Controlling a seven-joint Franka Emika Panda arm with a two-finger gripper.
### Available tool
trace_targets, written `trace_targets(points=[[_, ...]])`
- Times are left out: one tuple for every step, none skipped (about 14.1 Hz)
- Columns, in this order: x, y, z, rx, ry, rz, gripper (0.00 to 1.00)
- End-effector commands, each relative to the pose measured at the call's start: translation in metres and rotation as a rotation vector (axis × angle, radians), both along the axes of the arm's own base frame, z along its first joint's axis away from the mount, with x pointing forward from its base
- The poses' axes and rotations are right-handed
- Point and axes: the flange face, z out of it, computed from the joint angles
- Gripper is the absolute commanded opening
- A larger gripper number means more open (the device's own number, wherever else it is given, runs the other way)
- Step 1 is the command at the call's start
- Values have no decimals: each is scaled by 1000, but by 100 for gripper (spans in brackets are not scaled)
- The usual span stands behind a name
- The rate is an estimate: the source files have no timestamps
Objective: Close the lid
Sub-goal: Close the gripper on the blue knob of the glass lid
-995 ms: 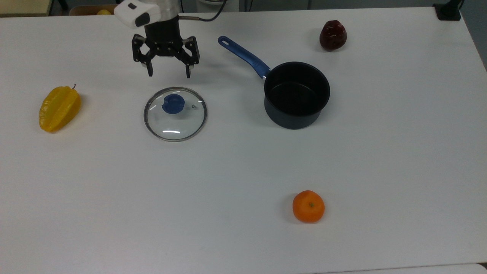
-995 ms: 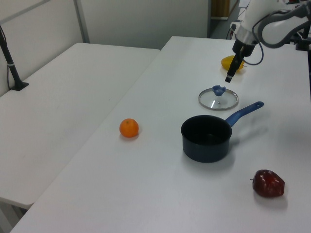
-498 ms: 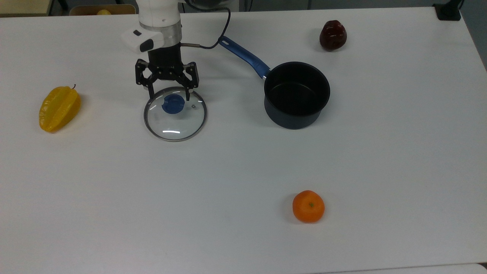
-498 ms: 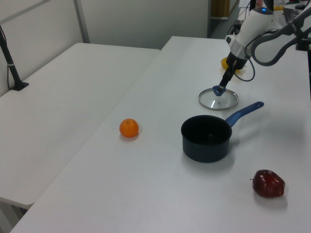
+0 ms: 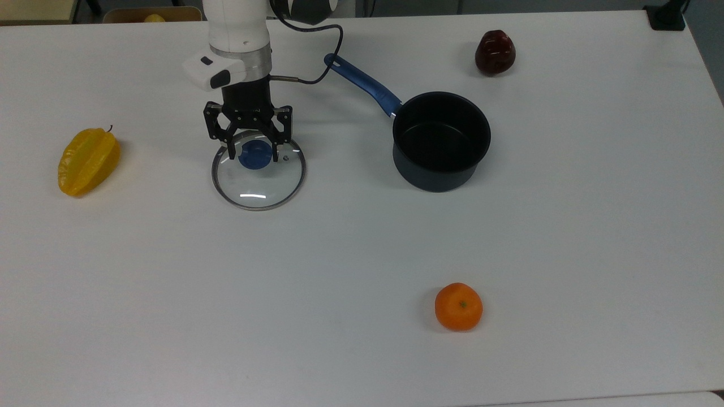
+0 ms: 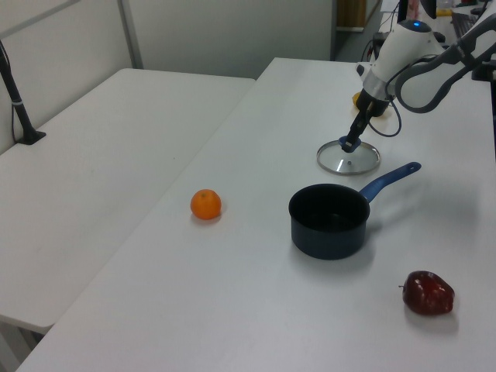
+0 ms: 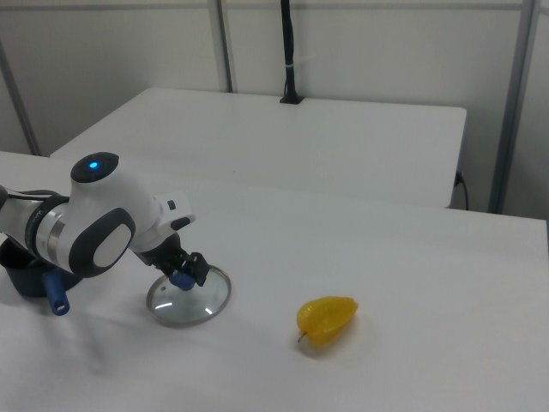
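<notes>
Now the hand (image 5: 253, 154) had come down from its hover behind the lid (image 5: 258, 176) and sat low over the blue knob (image 5: 254, 155), one finger on each side of it. The fingers were narrower than a second before yet seemed not quite pressed onto the knob, so the grip looked about to be made rather than made. The lid itself lay flat on the counter (image 5: 362, 254), nudged a touch toward the top view's left since the fingers arrived, which suggested they had brushed it. For the task, that meant the approach was over and the pinch and lift were the likely next step; the lid was not yet on the saucepan (image 5: 440, 141).

The saucepan stood open, well apart from the lid toward the top view's right, with bare counter between the two. Its blue handle (image 5: 363, 85) angled back toward the arm, and a lifted lid would probably need to pass in front of or above it. The yellow starfruit (image 5: 88, 161) lay well off toward the top view's left, the dark red fruit (image 5: 494, 52) beyond the pan, the orange (image 5: 459, 306) far toward the near edge. None crowded the route. In the left view the lid (image 6: 349, 158) sat comfortably inside the counter's edges.
</notes>
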Motion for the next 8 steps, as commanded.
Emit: trace_targets(points=[[4,4,1,12,-19,-11,69],[4,4,2,12,-21,-13,60],[4,4,4,12,-21,-13,59],[3,4,4,13,-21,-14,52],[3,4,7,13,-25,-14,44],[3,4,8,14,-25,-17,40],[3,3,9,24,-29,-42,38],[4,3,11,30,-32,-56,38]])
